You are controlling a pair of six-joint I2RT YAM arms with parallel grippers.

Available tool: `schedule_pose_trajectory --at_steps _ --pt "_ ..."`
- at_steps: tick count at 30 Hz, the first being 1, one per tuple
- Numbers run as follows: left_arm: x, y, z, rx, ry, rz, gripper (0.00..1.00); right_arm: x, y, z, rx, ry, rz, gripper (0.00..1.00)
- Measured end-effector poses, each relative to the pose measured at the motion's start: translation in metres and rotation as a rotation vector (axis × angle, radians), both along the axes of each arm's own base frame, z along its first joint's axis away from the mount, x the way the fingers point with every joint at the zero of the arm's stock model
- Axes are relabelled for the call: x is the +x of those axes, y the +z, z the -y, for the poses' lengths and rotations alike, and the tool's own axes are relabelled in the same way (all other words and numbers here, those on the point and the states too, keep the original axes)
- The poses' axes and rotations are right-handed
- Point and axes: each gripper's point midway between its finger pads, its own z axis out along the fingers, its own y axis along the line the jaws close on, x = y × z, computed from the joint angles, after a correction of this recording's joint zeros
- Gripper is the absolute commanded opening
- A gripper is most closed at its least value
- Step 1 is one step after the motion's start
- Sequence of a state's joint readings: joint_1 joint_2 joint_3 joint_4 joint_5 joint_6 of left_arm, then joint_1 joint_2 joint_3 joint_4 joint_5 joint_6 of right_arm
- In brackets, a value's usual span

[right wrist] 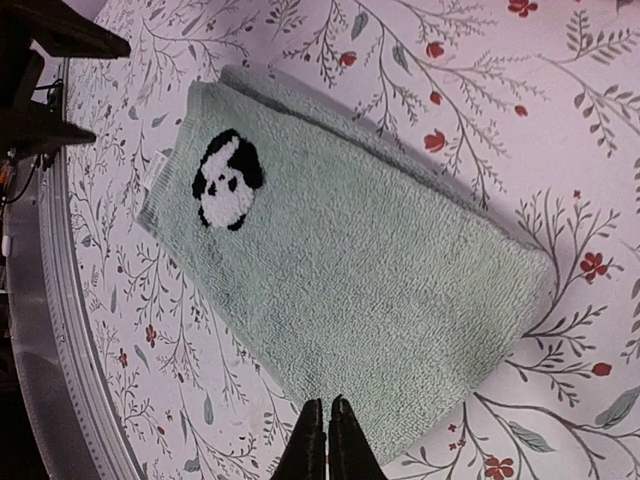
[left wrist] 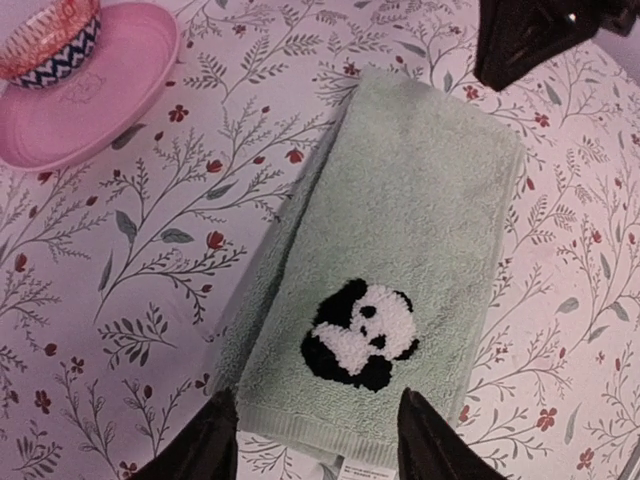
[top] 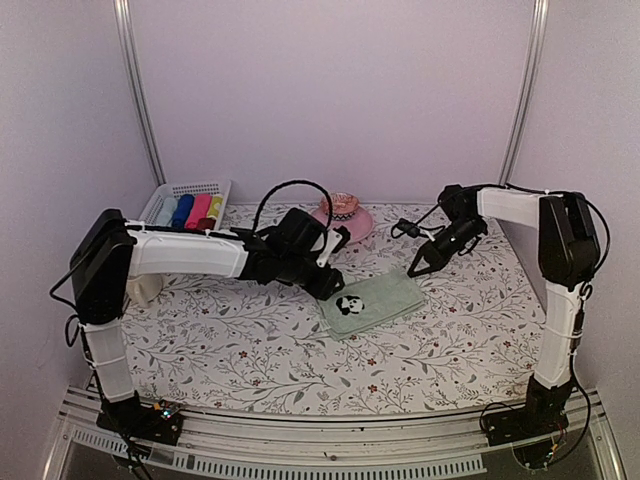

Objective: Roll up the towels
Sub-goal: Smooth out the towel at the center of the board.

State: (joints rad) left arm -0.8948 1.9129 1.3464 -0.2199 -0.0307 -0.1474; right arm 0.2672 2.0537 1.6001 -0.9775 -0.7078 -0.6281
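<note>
One towel (top: pixel 375 300), pale sage green with a black-and-white panda motif (left wrist: pixel 360 335), lies folded flat on the floral table cover. My left gripper (left wrist: pixel 318 438) is open. Its two dark fingers stand apart over the towel's short hemmed end nearest the panda, with nothing between them. At the opposite end my right gripper (right wrist: pixel 327 408) is shut. Its tips (right wrist: pixel 343 425) are pressed together just over the towel's (right wrist: pixel 350 270) edge, and nothing is pinched between them. In the top view the left gripper (top: pixel 326 284) and the right gripper (top: pixel 417 268) flank the towel.
A pink plate (top: pixel 358 226) holding a small patterned bowl (top: pixel 340 205) stands just behind the towel. A white basket (top: pixel 215 187) with several coloured rolls sits at the back left. The floral cover (top: pixel 250 350) spreads toward the table's near edge.
</note>
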Motion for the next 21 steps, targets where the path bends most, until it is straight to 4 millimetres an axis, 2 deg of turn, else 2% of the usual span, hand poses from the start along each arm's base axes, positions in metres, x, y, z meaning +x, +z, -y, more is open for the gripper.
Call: schedule_pose_trajectory --at_steps 2,5,8,11,15,18,21 --pt "0.009 -0.009 -0.005 0.007 0.012 -0.010 0.45 -0.011 -0.016 0.005 -0.029 -0.001 -0.042 0.04" --pt "0.017 -0.034 -0.009 0.035 0.019 -0.038 0.43 -0.023 -0.032 0.012 -0.068 -0.004 -0.084 0.03" --pt "0.018 -0.070 -0.015 0.091 0.021 -0.082 0.43 -0.027 -0.043 0.018 -0.102 -0.007 -0.094 0.03" --pt "0.019 -0.093 -0.019 0.127 0.023 -0.104 0.43 -0.028 -0.055 0.024 -0.142 -0.012 -0.094 0.03" --pt "0.025 -0.091 -0.016 0.122 0.027 -0.090 0.44 -0.031 -0.075 0.034 -0.206 -0.020 -0.103 0.03" --pt "0.028 -0.092 -0.015 0.121 0.028 -0.084 0.45 -0.031 -0.079 0.036 -0.216 -0.023 -0.094 0.03" --pt "0.032 -0.092 -0.013 0.119 0.025 -0.076 0.53 -0.031 -0.079 0.037 -0.220 -0.023 -0.086 0.03"
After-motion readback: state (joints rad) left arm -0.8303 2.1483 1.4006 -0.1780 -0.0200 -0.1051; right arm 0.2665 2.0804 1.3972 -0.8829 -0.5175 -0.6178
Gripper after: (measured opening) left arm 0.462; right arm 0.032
